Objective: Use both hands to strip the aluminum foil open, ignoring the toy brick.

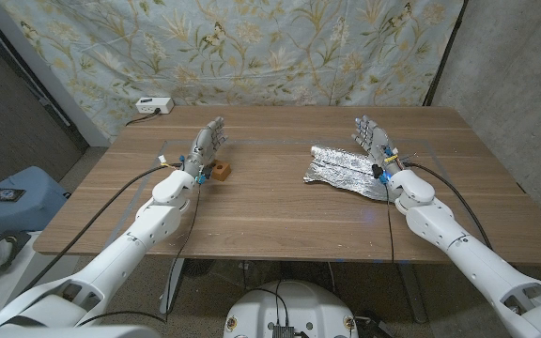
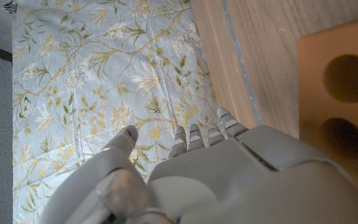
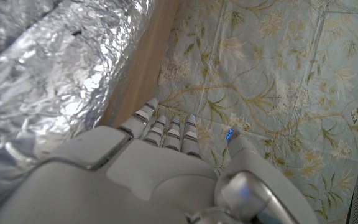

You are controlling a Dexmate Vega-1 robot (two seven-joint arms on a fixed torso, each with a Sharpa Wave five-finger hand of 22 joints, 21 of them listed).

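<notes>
The foil (image 1: 346, 169) lay right of the table's middle, its long axis running left to right, just beside the right hand (image 1: 374, 143). The left hand (image 1: 208, 147) stood well apart, by the brick (image 1: 223, 170). Both hands held nothing, fingers extended.

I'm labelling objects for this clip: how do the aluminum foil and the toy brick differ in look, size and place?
The aluminum foil is silvery, crinkled and lies spread out in a thin sheet; the toy brick is a plain orange-brown block. The foil covers far more of the table than the small brick. The foil lies beside the right hand, the brick beside the left hand. Both sit on the wooden table, and neither is held.
</notes>
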